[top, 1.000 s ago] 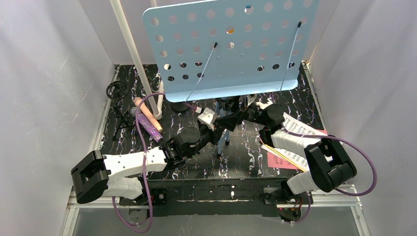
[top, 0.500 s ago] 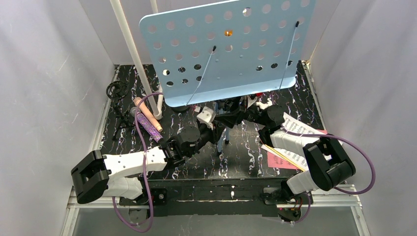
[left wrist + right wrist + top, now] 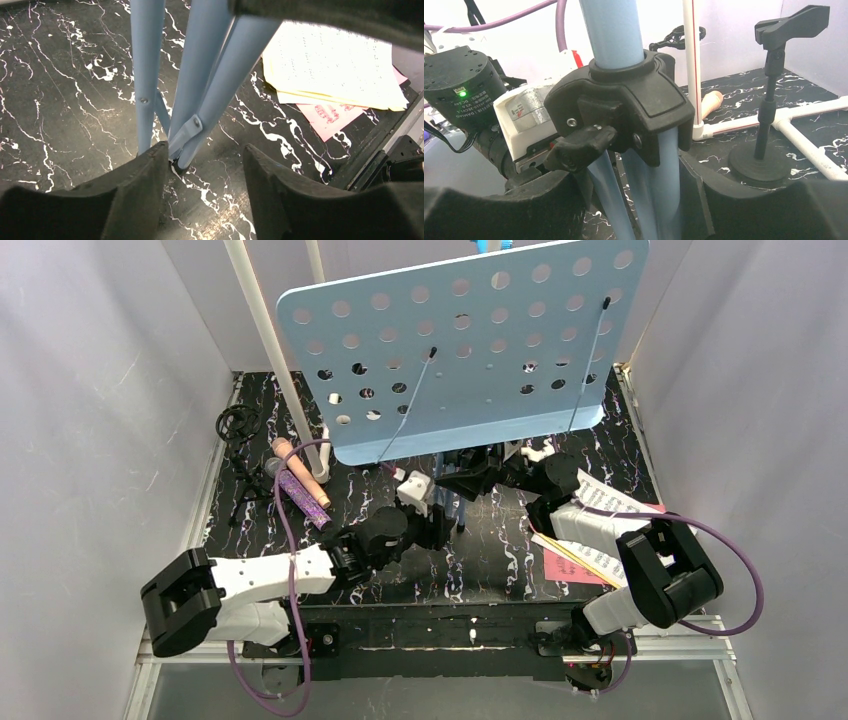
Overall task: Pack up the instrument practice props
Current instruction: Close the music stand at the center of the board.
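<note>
Black marbled table [image 3: 500,560], white walls; the left gripper [image 3: 205,150], shut a second ago, now gapes around the blue stand legs [image 3: 200,65] at centre; the right gripper [image 3: 634,195] has clamped them below the hub [image 3: 624,100], so it alone steadies the light-blue music rack [image 3: 470,340], upper centre.

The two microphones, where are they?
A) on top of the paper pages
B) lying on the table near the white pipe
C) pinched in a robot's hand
B: in the top view the pink microphone and the purple microphone lie side by side on the black table, near the foot of the white pipe, with no gripper on them.
</note>
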Controlling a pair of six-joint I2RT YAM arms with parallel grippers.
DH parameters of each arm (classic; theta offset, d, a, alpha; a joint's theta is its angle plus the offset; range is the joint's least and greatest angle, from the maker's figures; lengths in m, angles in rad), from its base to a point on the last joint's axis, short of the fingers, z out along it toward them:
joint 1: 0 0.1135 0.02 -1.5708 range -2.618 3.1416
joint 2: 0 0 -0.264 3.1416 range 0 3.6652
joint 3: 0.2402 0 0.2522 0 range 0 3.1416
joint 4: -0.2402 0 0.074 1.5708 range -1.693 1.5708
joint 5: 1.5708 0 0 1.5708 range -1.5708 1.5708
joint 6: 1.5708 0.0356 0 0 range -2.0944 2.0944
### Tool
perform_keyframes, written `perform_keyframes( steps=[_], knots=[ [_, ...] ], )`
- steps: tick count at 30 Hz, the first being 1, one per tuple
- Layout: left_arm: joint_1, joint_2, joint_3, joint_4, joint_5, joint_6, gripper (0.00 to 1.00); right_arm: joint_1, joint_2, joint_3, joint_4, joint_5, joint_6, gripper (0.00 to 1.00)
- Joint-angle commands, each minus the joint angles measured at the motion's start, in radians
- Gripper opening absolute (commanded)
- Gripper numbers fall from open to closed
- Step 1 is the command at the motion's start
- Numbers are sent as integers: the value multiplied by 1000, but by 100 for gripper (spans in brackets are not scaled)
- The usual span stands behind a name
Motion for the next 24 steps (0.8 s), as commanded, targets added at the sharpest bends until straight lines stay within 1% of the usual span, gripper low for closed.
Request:
perform_keyframes(
  steps=[1,5,11,18,24],
  knots=[
    [0,-81,-39,-10,7,2,60,-20,-27,43,-17,-12,52,18],
    [0,-146,-87,-11,14,5,66,-39,-39,56,-31,-19,91,14],
    [1,-266,-166,-47,14,-23,68,-71,-77,62,-74,-37,128,8],
    [0,-405,-187,-186,28,-37,69,-152,-121,40,-51,-40,259,5],
    [0,-498,-176,-309,27,-31,70,-200,-132,31,-54,-35,305,2]
  ],
)
